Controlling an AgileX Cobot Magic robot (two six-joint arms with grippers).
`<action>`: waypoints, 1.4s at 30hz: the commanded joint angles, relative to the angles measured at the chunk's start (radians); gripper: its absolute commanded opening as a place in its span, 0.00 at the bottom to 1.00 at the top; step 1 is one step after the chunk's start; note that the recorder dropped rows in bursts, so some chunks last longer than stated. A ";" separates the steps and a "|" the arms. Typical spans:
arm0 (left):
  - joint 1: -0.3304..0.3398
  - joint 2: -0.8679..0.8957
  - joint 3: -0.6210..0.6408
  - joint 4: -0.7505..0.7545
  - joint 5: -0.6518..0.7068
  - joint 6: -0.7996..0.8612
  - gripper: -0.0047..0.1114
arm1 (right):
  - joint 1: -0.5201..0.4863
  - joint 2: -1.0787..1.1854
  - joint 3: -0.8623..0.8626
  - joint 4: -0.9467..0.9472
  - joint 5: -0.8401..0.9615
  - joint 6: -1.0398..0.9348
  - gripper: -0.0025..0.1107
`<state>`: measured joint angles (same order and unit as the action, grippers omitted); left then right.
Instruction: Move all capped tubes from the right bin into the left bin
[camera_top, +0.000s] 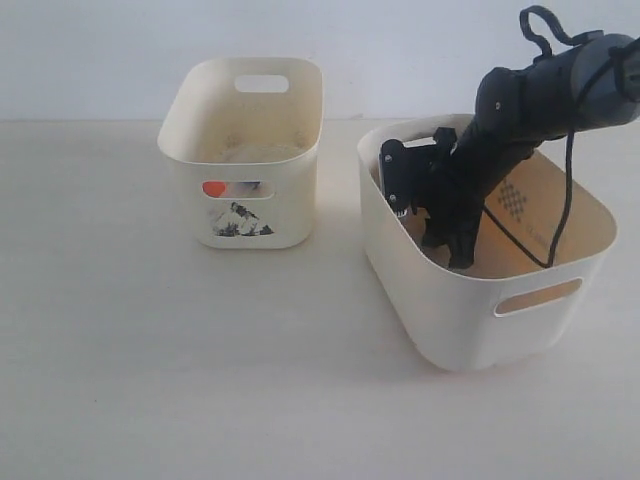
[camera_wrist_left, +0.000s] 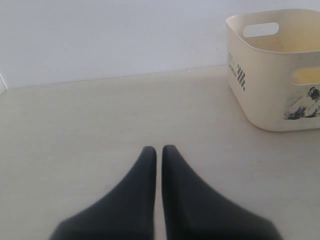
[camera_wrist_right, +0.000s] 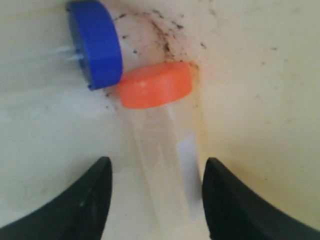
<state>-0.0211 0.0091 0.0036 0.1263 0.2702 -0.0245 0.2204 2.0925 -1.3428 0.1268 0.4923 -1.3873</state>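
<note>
My right gripper (camera_top: 455, 250) reaches down inside the right bin (camera_top: 470, 330), the wide cream one. In the right wrist view my right gripper (camera_wrist_right: 156, 167) is open, its fingers standing either side of a clear tube (camera_wrist_right: 167, 165) with an orange cap (camera_wrist_right: 156, 85), not touching it. A blue-capped tube (camera_wrist_right: 95, 42) lies beside it, caps touching. The left bin (camera_top: 245, 150), smaller with a picture sticker, stands at the back left; something orange-red shows through its front slot. My left gripper (camera_wrist_left: 159, 150) is shut on nothing over the bare table, with the left bin (camera_wrist_left: 265, 85) ahead of it to one side.
Dark specks (camera_wrist_right: 165, 35) mark the right bin's floor near the caps. The right arm's cable (camera_top: 565, 190) hangs over that bin. A pale tabletop (camera_top: 150, 350) spreads around both bins, with a white wall (camera_top: 100, 50) behind.
</note>
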 joint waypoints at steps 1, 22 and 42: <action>0.001 -0.002 -0.004 -0.011 -0.009 -0.012 0.08 | 0.000 0.029 0.005 -0.008 0.043 0.024 0.34; 0.001 -0.002 -0.004 -0.011 -0.009 -0.012 0.08 | 0.000 -0.207 0.005 0.055 0.171 0.177 0.06; 0.001 -0.002 -0.004 -0.011 -0.009 -0.012 0.08 | 0.000 -0.067 0.005 0.041 0.113 0.068 0.46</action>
<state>-0.0211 0.0091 0.0036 0.1263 0.2702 -0.0245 0.2204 2.0267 -1.3398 0.1714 0.6144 -1.2969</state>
